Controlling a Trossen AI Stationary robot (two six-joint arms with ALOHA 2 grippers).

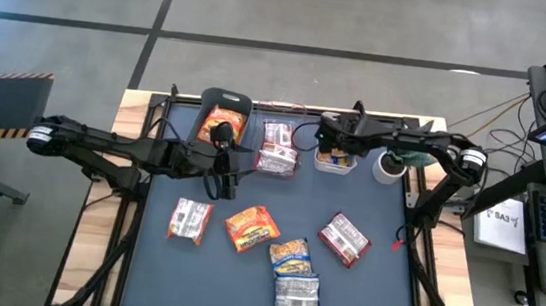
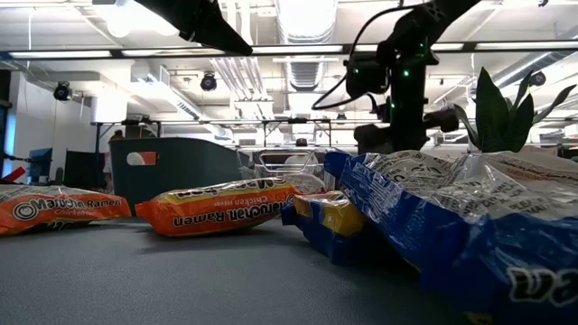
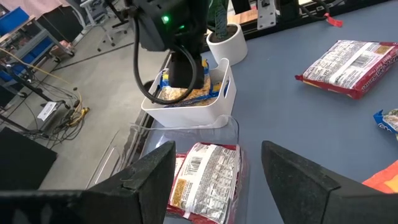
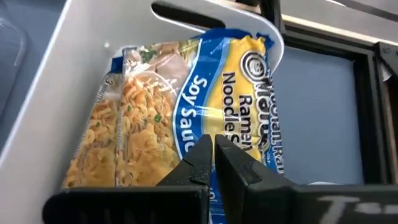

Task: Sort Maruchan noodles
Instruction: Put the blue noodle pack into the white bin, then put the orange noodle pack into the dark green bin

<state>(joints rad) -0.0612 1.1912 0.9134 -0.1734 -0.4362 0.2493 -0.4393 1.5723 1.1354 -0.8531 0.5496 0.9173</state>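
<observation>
Dark table mat (image 1: 242,271), "Soy Sauce" Maruchan packet (image 4: 205,106), white bin (image 4: 74,74)

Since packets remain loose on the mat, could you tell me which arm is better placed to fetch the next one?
Probably the left. The left gripper hangs open and empty by the clear bin, near the orange packet. The right gripper is shut over the white bin.

yellow-and-blue packet (image 4: 205,118): "Soy Sauce", "Ramen Noodle" | orange packet (image 2: 221,209): seemingly "Chicken"
</observation>
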